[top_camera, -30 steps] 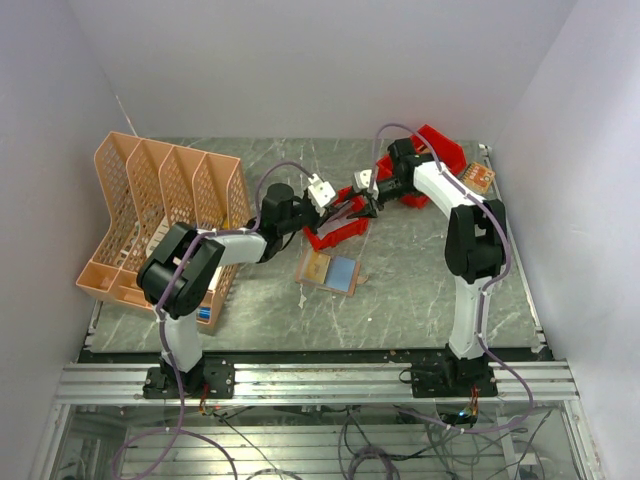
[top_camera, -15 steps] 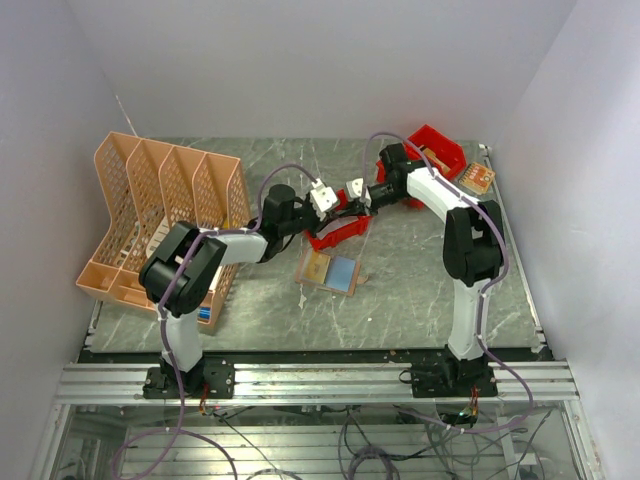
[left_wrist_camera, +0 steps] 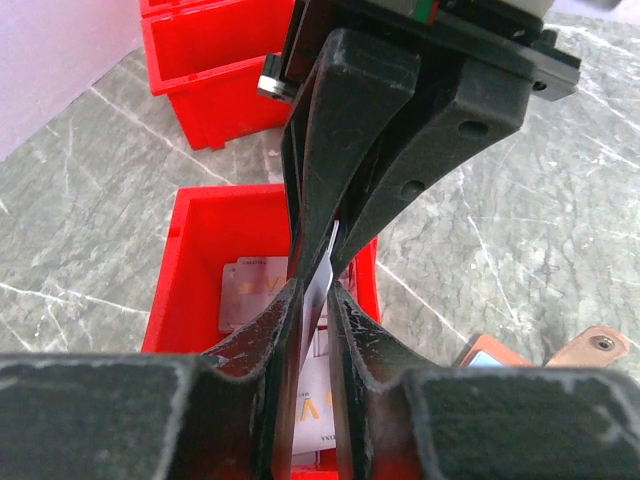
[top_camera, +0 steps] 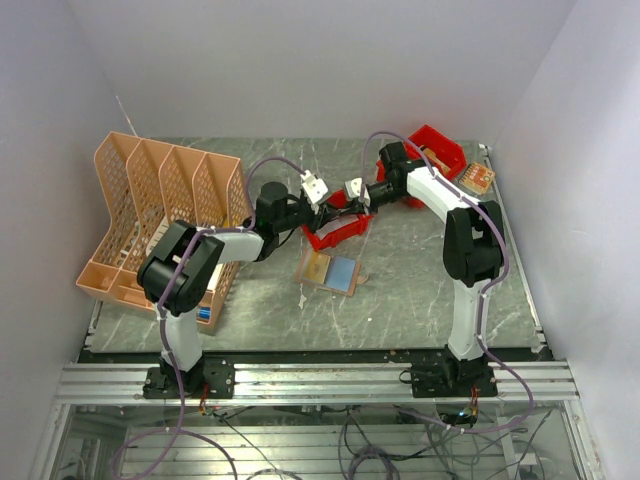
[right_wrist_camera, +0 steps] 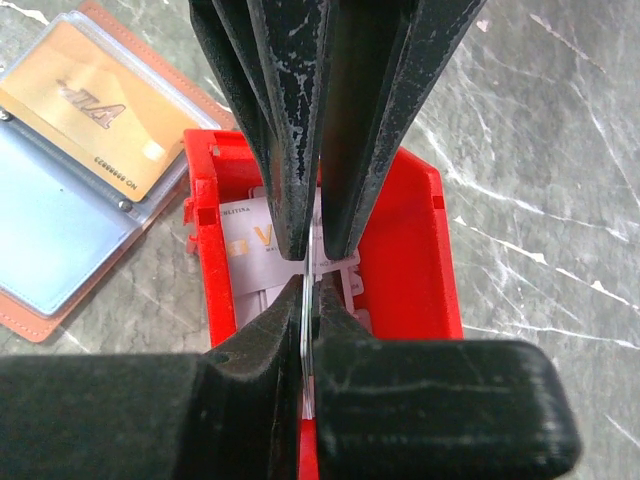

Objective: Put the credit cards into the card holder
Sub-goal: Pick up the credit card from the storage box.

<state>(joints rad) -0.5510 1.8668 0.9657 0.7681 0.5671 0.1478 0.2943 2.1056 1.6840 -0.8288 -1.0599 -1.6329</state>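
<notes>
Handover above small red plastic bin (top_camera: 341, 232). Whitish plastic credit card (left_wrist_camera: 322, 265) edge-on over bin. Right gripper (right_wrist_camera: 308, 285) pinching card edge; left gripper (left_wrist_camera: 312, 300) jaws slightly spread around card. Left: close on card before right lets go. Right: hold firm pinch. Open tan leather card holder (top_camera: 328, 270) just beside bin, arm-base side.

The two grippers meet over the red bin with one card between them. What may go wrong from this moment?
1. The right gripper pinches the card only by its edge; it may slip and fall into the red bin below.
2. The left gripper has its fingers close beside the card, so closing may shift it.
3. The card holder lies open and unheld; pushing a card in may shift it.
</notes>
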